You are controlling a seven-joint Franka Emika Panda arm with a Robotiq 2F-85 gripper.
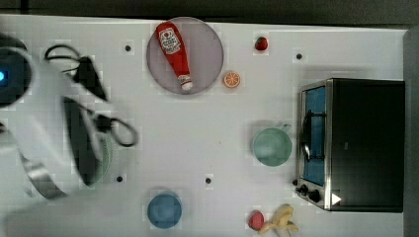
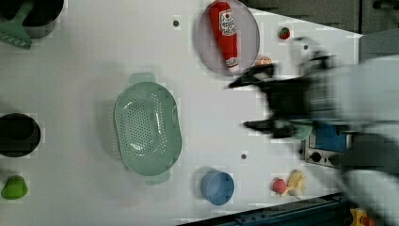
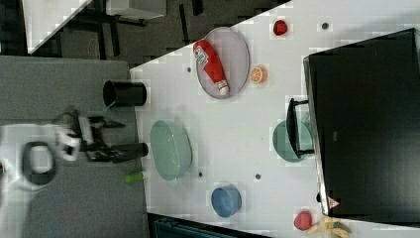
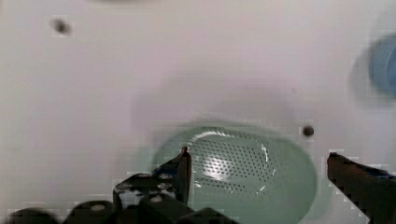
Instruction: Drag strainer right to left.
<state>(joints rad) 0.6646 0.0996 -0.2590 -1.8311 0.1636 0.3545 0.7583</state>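
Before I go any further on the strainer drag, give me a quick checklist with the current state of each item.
1. Gripper open: ok.
2. Strainer upright on the table: ok.
3. Strainer empty: ok.
4. Gripper above the strainer, not gripping it: ok, nothing held.
5. Blue bowl apart from the strainer: ok.
6. Contact between fingers and rim: cannot tell.

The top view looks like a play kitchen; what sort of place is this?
Probably a robot lab's mock kitchen tabletop: a ketchup bottle lying on a plate, a toaster oven, and a strainer on a white table.
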